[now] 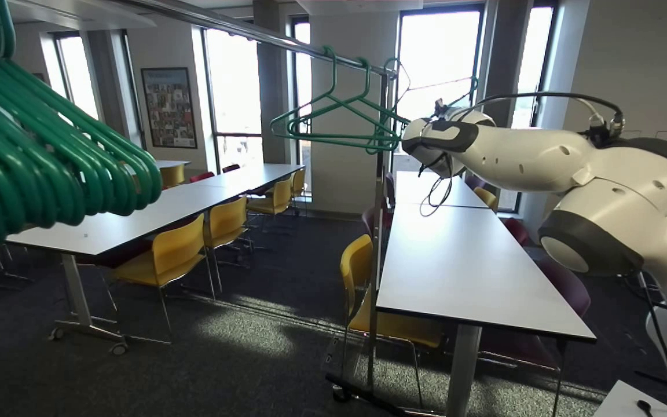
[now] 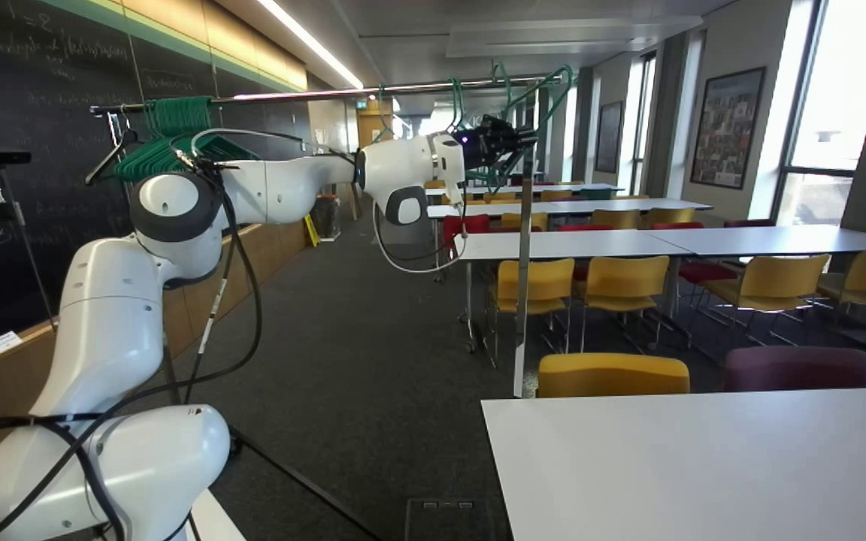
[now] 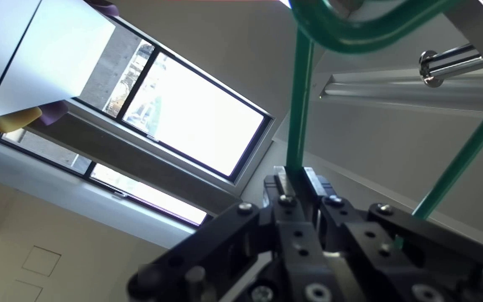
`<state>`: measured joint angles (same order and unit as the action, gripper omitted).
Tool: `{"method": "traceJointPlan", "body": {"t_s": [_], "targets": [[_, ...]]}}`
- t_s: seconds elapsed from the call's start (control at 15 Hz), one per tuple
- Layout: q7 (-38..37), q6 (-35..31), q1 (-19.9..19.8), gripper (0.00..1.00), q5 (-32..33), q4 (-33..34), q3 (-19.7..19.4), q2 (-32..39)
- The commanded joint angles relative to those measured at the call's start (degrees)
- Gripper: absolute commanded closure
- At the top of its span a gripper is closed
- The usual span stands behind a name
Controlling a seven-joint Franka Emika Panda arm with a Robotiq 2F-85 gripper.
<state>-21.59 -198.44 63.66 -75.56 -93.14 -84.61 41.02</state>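
Note:
My gripper [image 3: 295, 173] is shut on a green plastic hanger [image 3: 299, 96], with one thin bar between its fingertips in the wrist view. In an exterior view the black gripper [image 2: 529, 137] is beside the upright post at the end of the metal rail [image 2: 290, 96]. The held hanger is tilted, and its hook shows in both exterior views [image 1: 475, 87] [image 2: 570, 83]; I cannot tell if it touches the rail. Two green hangers [image 1: 333, 95] hang from the rail just beside the gripper. In an exterior view the wrist hides the fingers.
A bunch of green hangers [image 1: 50, 145] hangs at the rail's far end, also in an exterior view [image 2: 177, 143]. The rack's post [image 2: 524, 263] stands near the arm. A white table [image 1: 472, 260] and yellow chairs [image 1: 177, 249] stand below. Cables [image 2: 418, 263] hang from the wrist.

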Motion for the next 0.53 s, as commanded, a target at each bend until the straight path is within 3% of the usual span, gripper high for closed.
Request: {"method": "traceJointPlan", "body": {"t_s": [0.0,0.47], "targets": [[0.0,0.0,-2.3,0.97,-3.2,3.1,-1.0,3.1],[-0.5,1.2,-4.5,0.97,-8.3,4.9,-1.2,5.2]]}}
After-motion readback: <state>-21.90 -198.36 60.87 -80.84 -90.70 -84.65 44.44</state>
